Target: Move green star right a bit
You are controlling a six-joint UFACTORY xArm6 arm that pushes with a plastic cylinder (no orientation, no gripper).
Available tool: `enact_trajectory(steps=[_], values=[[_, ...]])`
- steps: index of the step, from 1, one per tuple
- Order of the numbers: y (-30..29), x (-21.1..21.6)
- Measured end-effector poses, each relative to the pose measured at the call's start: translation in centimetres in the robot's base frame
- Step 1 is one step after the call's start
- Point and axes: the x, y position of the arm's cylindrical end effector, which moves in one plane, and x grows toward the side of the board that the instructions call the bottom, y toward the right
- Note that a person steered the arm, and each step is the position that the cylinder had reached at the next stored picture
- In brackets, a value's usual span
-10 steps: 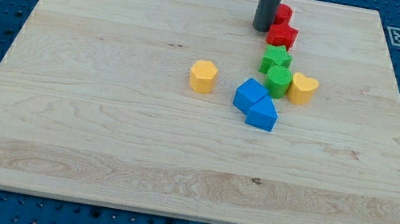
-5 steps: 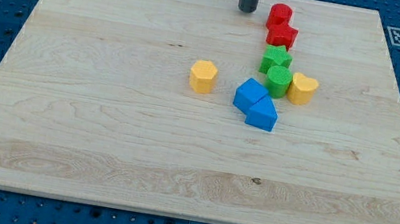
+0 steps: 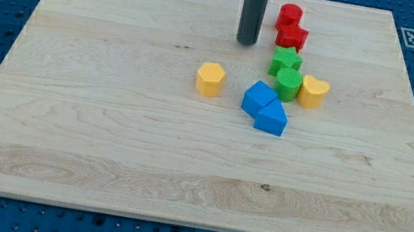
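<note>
The green star lies right of the board's middle, near the view's top. A green cylinder touches it just below. My tip rests on the board to the left of the green star and slightly above it, apart from it by a small gap. A red star lies just above the green star, with a red cylinder above that.
A yellow heart sits right of the green cylinder. Two blue blocks lie below the green ones. A yellow hexagon lies to the left. The wooden board has a marker tag at its top right corner.
My tip first moved left and up, away from the red blocks, then came down the view to a spot left of the green star. No block has moved.
</note>
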Motion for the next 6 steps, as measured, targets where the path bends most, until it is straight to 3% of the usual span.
enact_trajectory(steps=[1, 6], values=[[0.0, 2.1], [4.0, 2.1]])
